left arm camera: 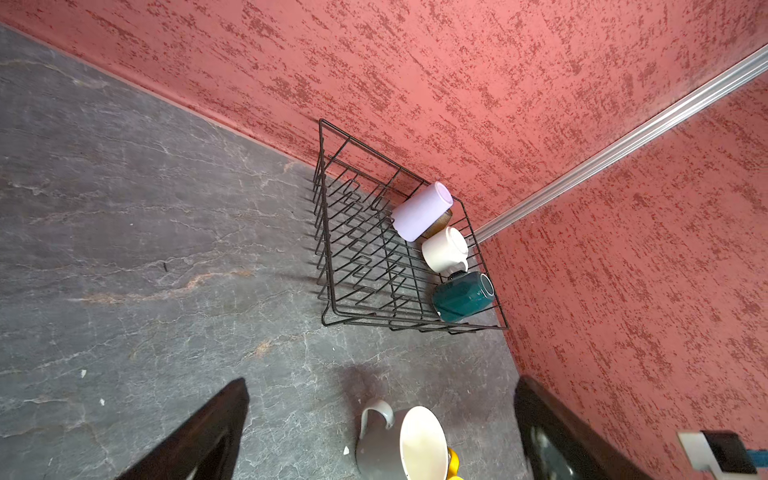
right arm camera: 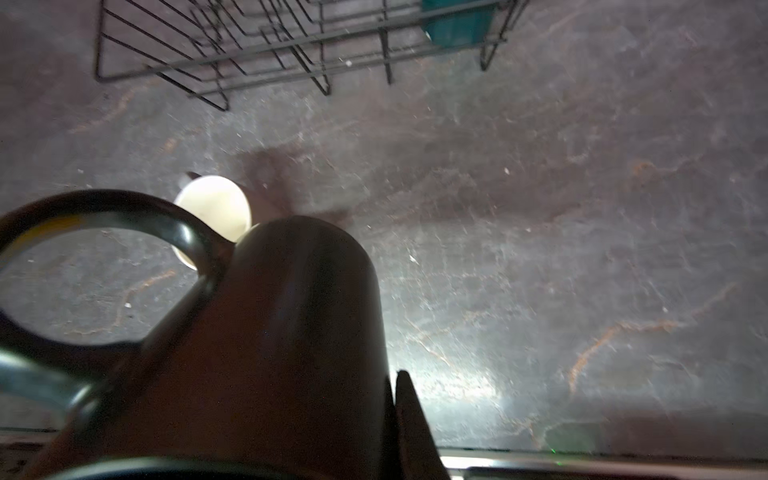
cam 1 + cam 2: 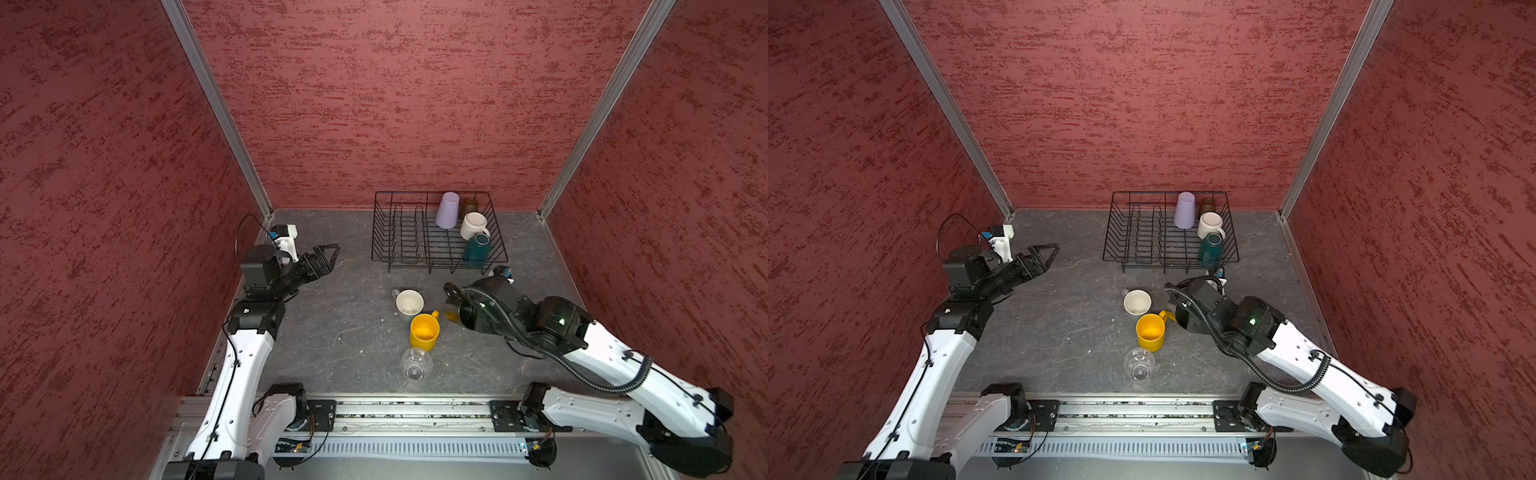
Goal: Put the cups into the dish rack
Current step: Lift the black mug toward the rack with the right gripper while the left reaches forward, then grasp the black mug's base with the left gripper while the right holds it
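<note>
The black wire dish rack stands at the back of the table. Inside it, along its right side, sit a lilac tumbler, an amber glass, a white mug and a teal mug. A grey mug with a cream inside, a yellow mug and a clear glass stand on the table in front. My right gripper is shut on the wall of a black mug, held above the table right of the yellow mug. My left gripper hangs open and empty at the left.
Red textured walls close in the table on three sides. A metal rail with both arm bases runs along the front edge. The rack's left half holds upright prongs and no cups.
</note>
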